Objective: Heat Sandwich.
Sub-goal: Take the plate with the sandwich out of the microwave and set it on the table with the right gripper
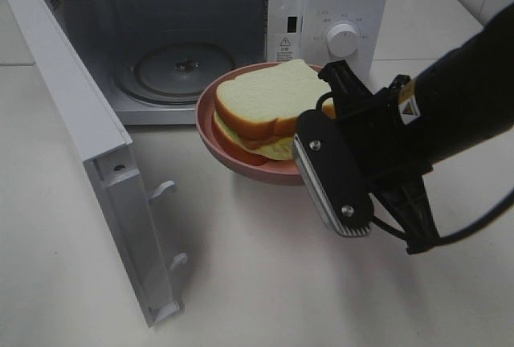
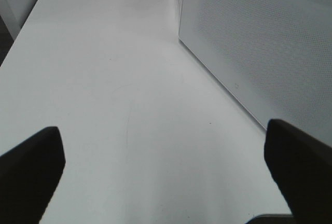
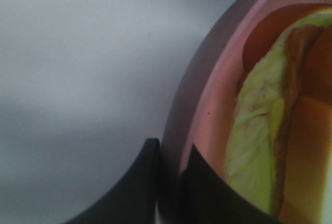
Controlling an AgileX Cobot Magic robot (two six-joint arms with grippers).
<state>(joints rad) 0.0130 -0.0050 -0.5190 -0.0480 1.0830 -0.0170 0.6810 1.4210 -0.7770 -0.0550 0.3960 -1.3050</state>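
Observation:
The sandwich (image 1: 269, 102), white bread with tan crusts and yellow-green filling (image 3: 259, 146), lies on a round pink plate (image 1: 241, 162). The plate is just in front of the open microwave (image 1: 337, 10), right of the middle of its opening. My right gripper (image 1: 309, 142) is shut on the plate's near right rim; in the right wrist view its fingers (image 3: 150, 154) pinch the rim (image 3: 202, 94) from both sides. My left gripper (image 2: 166, 177) is open over bare table beside the microwave door (image 2: 259, 42), holding nothing. It is out of the exterior high view.
The microwave door (image 1: 88, 138) is swung wide open to the left, reaching toward the table's front. Inside, the glass turntable (image 1: 185, 66) is bare. White tabletop (image 1: 265, 283) spreads in front of the plate and door.

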